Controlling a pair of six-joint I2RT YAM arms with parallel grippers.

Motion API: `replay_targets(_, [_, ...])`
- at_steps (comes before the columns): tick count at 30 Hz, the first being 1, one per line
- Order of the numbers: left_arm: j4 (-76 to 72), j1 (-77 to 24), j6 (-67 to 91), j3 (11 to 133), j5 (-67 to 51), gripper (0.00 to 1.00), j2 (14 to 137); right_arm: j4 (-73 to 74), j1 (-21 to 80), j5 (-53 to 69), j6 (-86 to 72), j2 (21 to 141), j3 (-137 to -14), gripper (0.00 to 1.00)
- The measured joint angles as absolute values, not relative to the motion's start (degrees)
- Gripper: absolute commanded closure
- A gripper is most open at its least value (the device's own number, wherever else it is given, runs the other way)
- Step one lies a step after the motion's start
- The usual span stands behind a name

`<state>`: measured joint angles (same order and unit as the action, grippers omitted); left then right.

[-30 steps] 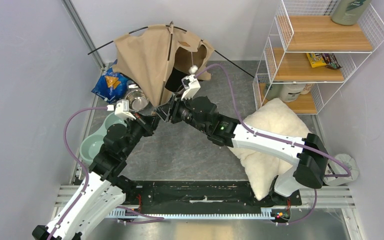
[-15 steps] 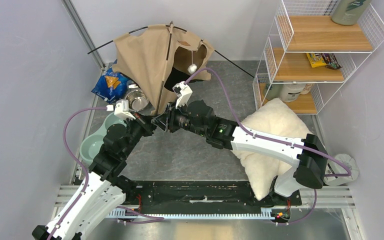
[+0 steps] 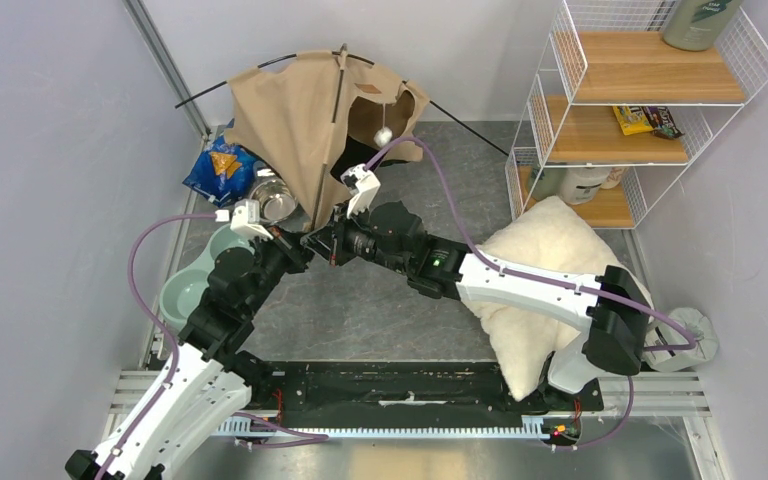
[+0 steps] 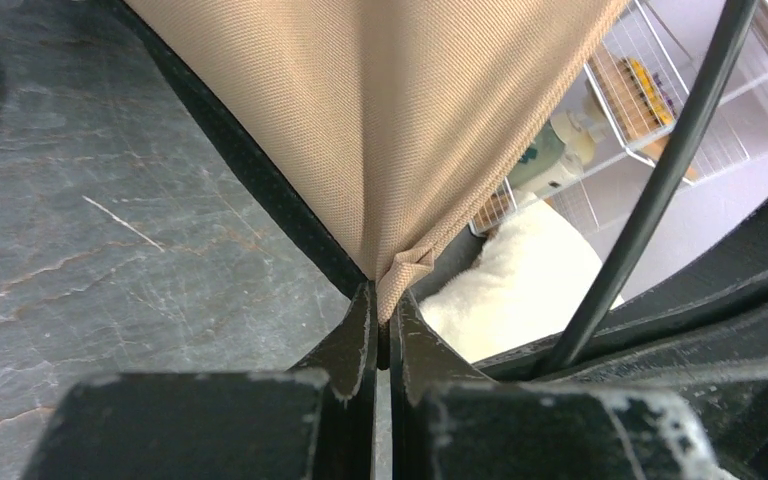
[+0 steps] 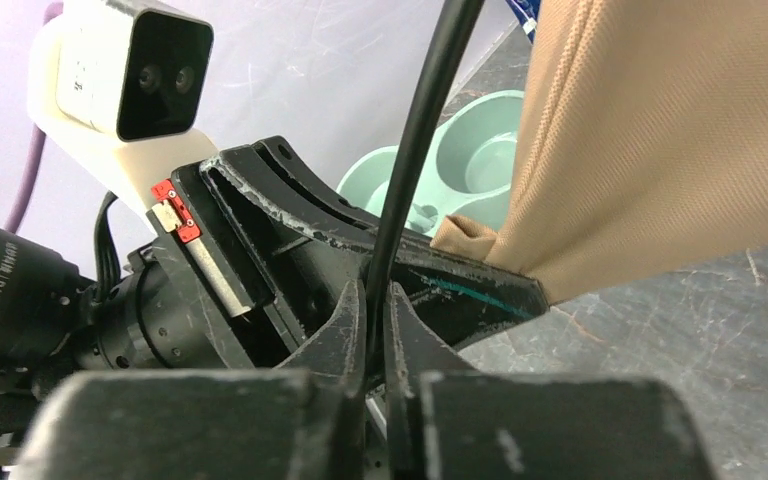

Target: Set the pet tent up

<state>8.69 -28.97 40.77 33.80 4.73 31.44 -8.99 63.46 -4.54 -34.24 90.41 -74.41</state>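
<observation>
The tan canvas pet tent (image 3: 295,120) stands half raised at the back of the floor, with thin black poles (image 3: 338,110) crossing over it. My left gripper (image 3: 298,238) is shut on the tent's lower front corner (image 4: 400,272), pinching the fabric tab. My right gripper (image 3: 318,243) meets it there and is shut on a black pole (image 5: 415,150), which runs up past the canvas (image 5: 660,140). The same pole (image 4: 660,190) shows in the left wrist view. A small ball (image 3: 383,135) hangs in the doorway.
A fluffy white pillow (image 3: 540,290) lies at the right, under the right arm. A white wire shelf (image 3: 640,100) stands at the back right. A green double pet bowl (image 3: 195,280), a metal bowl (image 3: 275,200) and a blue bag (image 3: 220,165) lie at the left.
My right gripper has moved left and down with the pole, closing in on the tent corner held by my left gripper. The left arm has stayed put.
</observation>
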Motion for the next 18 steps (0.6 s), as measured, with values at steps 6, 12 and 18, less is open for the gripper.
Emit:
replay_targets(6, [7.9, -29.0, 40.4, 32.9, 4.2, 0.98, 30.3, -9.8, 64.1, -5.1, -34.9, 90.3, -74.4, 1.00])
replay_targets(12, [4.8, -29.0, 38.0, 29.4, 3.8, 0.98, 27.4, -10.3, 64.8, -6.6, -34.7, 88.8, -72.6, 1.00])
replay_targets(18, [1.3, -28.9, 34.5, 26.9, 2.9, 0.98, 25.3, -13.1, 64.9, -7.4, -34.6, 88.1, -70.8, 1.00])
